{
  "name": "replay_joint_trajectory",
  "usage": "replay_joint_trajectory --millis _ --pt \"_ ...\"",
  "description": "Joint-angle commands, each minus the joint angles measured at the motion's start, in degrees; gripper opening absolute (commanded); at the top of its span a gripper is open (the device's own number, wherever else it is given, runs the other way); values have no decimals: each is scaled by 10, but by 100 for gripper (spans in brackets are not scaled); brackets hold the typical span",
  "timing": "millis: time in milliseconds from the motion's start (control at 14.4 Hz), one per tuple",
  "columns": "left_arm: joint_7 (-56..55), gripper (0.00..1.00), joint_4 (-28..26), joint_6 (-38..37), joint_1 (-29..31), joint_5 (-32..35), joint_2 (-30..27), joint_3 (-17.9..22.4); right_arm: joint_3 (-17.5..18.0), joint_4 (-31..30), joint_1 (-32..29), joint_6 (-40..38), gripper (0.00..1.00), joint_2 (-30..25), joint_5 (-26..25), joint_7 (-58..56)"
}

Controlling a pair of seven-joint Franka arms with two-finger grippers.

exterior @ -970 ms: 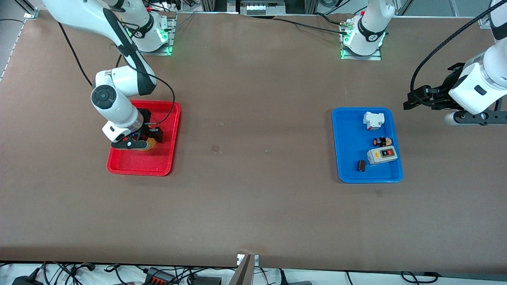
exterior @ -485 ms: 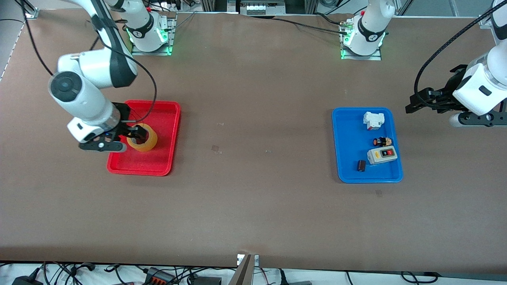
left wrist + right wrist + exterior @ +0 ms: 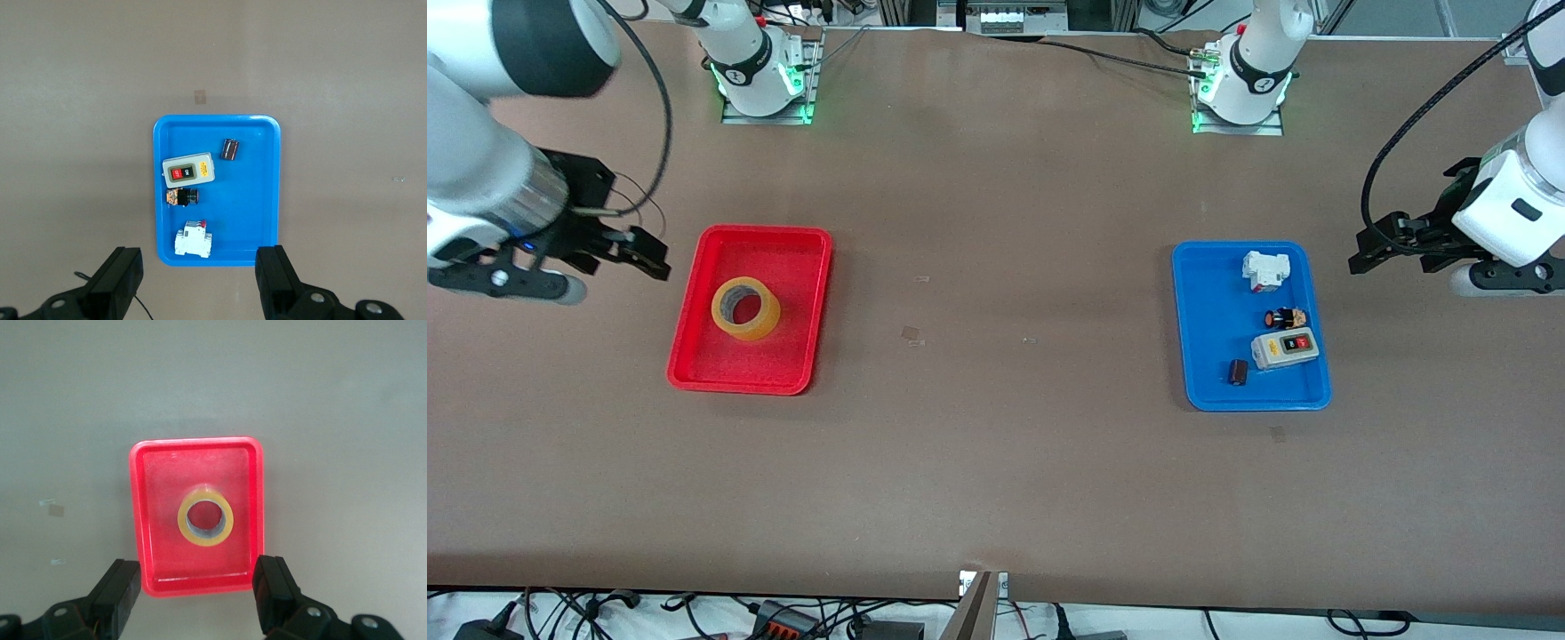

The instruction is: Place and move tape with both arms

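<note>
The tape (image 3: pixel 745 308), a yellow-tan ring with a wide open centre, lies flat in the red tray (image 3: pixel 791 366); it also shows in the right wrist view (image 3: pixel 205 517) inside the red tray (image 3: pixel 147 520). My right gripper (image 3: pixel 647 255) is open and empty, raised over the bare table beside the red tray at the right arm's end; its fingers (image 3: pixel 120 593) frame the tray's edge. My left gripper (image 3: pixel 1371 246) is open and empty, raised over the table beside the blue tray (image 3: pixel 1209 356) at the left arm's end; its fingers (image 3: pixel 277 283) show in the left wrist view.
The blue tray (image 3: pixel 267 200) holds a grey switch box (image 3: pixel 1284 348) with red and black buttons, a white breaker block (image 3: pixel 1265 269), a small black and orange part (image 3: pixel 1285 317) and a dark cylinder (image 3: pixel 1237 372).
My right gripper opened, let go of the tape in the red tray, then rose and drew away toward the table's end. The left gripper drifted slightly away from the blue tray.
</note>
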Motion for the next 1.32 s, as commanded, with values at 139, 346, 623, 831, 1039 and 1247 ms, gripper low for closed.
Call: replay_joint_trajectory --millis 139,346,623,831,1039,1247 --pt "13 100 -11 10 4 9 -10 -2 -16 -65 -26 -28 98 -96 13 -14" --pt "13 100 -11 7 2 9 -10 -1 -19 -45 -41 -41 99 -94 12 -16" --pt "13 100 -11 5 3 9 -10 -2 -24 18 -43 -55 99 -65 13 -20" --pt "13 100 -12 5 3 9 -11 -2 -24 24 -43 -72 99 -56 18 -22" --pt "13 100 -12 2 3 9 -11 -2 -22 22 -40 -75 99 -59 22 -63" --pt "13 100 -12 1 2 9 -11 -2 -14 12 -39 -97 98 -70 22 -62"
